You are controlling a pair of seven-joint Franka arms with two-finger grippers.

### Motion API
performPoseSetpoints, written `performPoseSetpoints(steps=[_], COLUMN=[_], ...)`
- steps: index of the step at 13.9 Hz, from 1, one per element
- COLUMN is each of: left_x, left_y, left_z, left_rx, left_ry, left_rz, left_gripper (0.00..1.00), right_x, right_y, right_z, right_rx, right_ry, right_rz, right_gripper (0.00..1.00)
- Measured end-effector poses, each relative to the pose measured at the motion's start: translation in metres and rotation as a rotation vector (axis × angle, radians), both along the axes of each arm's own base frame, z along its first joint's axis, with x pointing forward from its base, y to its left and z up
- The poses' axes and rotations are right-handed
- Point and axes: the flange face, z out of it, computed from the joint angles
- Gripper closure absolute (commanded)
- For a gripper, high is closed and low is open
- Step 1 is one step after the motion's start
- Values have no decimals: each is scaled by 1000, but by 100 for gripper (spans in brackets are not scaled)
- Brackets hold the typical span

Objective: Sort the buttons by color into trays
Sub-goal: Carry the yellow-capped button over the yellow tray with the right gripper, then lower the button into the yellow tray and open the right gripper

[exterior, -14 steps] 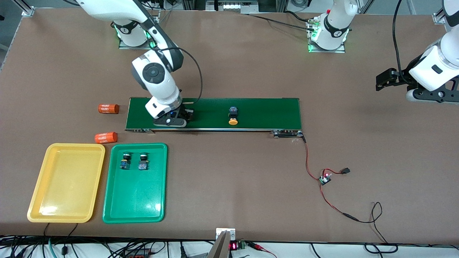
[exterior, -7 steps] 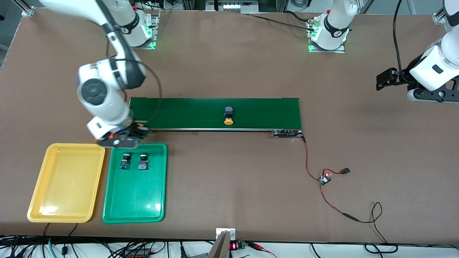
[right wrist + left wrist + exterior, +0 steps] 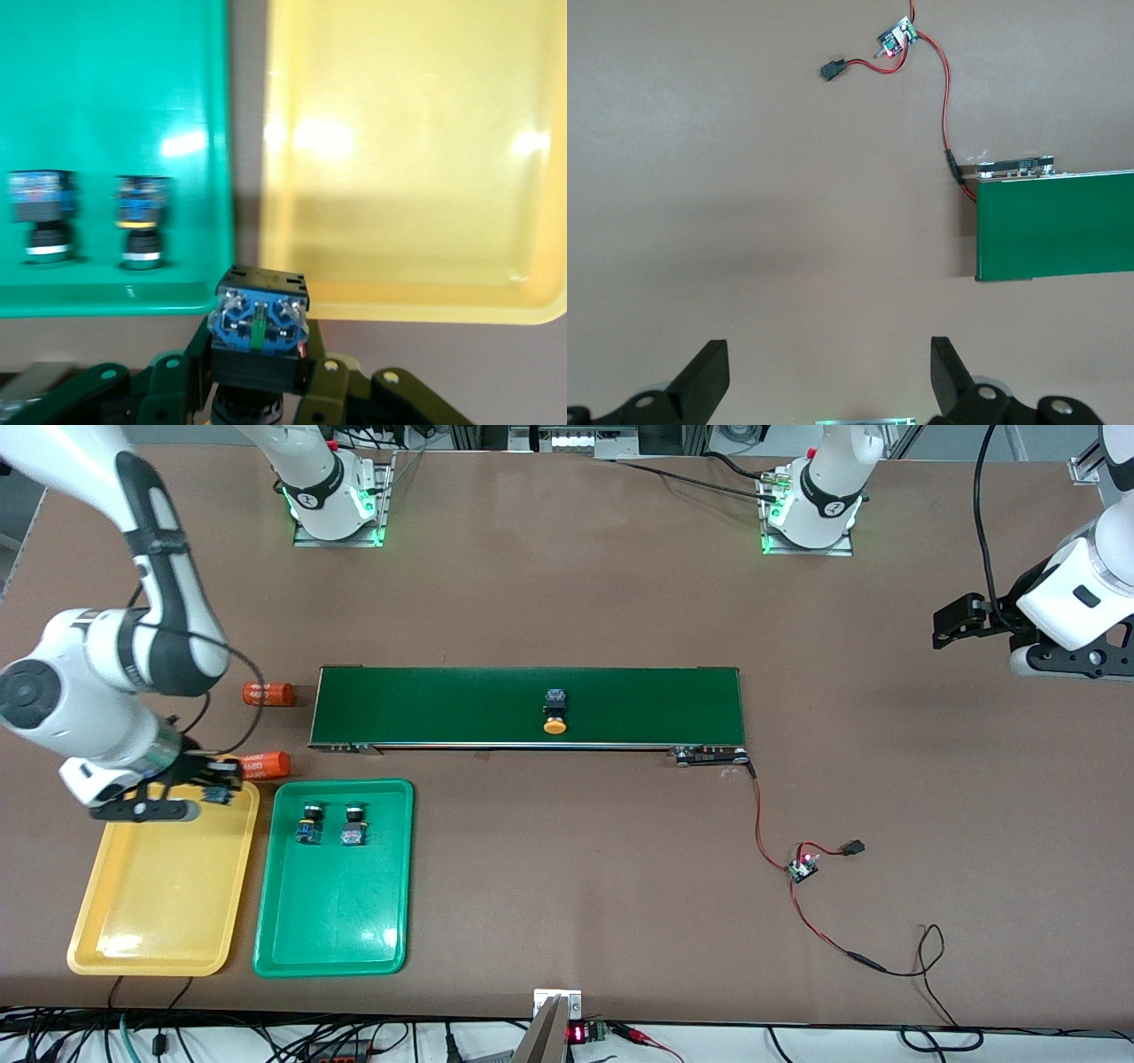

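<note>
Yellow tray (image 3: 159,921) now lies under the right hand (image 3: 205,786), which has swung over from the belt (image 3: 656,704) clenching a button (image 3: 259,323). Another yellow-capped button (image 3: 555,713) rides the belt. Two green buttons (image 3: 330,824) sit in the green tray (image 3: 337,930). The left hand (image 3: 828,385) waits, released, above the desk (image 3: 576,886).

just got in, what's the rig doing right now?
Sorting buttons by color. The right gripper is shut on a button over the yellow tray, at its end nearest the conveyor belt; that tray has nothing in it yet. Two green-capped buttons lie in the green tray. One yellow-capped button sits on the belt. The left gripper waits open over bare table at its end.
</note>
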Motion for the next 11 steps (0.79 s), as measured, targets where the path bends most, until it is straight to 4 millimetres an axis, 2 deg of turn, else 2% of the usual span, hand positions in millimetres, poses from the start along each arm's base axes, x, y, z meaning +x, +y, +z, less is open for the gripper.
performPoseSetpoints(steps=[3,5,9,10,11], left_x=[0,0,0,0,0], left_y=[1,2,2,2,2], left_z=[0,0,0,0,0], left_rx=[0,0,0,0,0], left_ry=[0,0,0,0,0], left_rz=[3,3,4,4,4], left_gripper=[0,0,0,0,0], right_x=[12,21,26,27,28], right_y=[-63,-98,-152,-157,-157], right_z=[-29,-49,-92,-98,-100], right_rx=[-4,-15,-35,-34,-34], right_ry=[15,-18,-75,-78,-83], right_rz=[63,105,154,156,156], right_gripper=[92,92,89,78,56])
